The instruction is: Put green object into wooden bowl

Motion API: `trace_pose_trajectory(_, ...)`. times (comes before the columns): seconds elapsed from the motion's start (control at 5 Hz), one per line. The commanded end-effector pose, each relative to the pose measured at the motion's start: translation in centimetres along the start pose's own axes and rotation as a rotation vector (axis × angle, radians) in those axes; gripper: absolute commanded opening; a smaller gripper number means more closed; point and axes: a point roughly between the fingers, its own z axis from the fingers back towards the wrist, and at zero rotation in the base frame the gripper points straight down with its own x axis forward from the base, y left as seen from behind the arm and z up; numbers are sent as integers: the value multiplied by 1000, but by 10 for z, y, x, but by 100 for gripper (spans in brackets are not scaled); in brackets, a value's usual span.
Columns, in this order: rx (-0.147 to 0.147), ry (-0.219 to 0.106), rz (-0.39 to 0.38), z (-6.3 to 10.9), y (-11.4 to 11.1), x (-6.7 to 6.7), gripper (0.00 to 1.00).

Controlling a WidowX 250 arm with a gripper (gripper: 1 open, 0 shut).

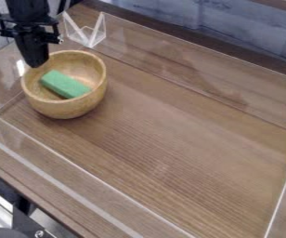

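Gripper [36, 61]: one, black, in the upper left of the frame, reaching down toward the upper-left rim of the bowl; jaws narrow, drawn together. Whether its tips touch the rim cannot be told from this angle. Green object [66, 85]: one small block, bright green, plain, lying inside the wooden bowl, to the lower right of the gripper tips in the frame and apart from them. Wooden bowl [64, 110]: one, round, light tan, thick-walled, standing upright on the table in the left part of the frame, its opening facing up, the block within its rim. Table [183, 121]: brown wood with visible grain, filling the middle and right of the frame; a pale line runs along its left side toward the bottom, another down its right edge. White wire-like item [88, 33]: one, angular in outline, at the upper left, just beyond the bowl and to the right of the gripper. Dark blue surface [245, 23]: across the upper right, behind a pale edge. Black cables [12, 200]: lower left corner, curving beside a dark rounded part. Bearing of the block: long axis slanting from upper left to lower right, one end toward the gripper side, the other toward the bowl's right wall.
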Motion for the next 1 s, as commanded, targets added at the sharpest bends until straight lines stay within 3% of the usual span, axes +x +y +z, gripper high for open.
trace_pose_trajectory(0.0, 21, -54, 53, 14, 3, 2, 0)
trace_pose_trajectory(0.2, 12, -67, 58, 21, 17, 5, 100)
trace_pose_trajectory(0.6, -17, -114, 78, 66, 0, 5, 100)
trace_pose_trajectory(0.8, -32, -144, 82, 86, -31, 13, 100)
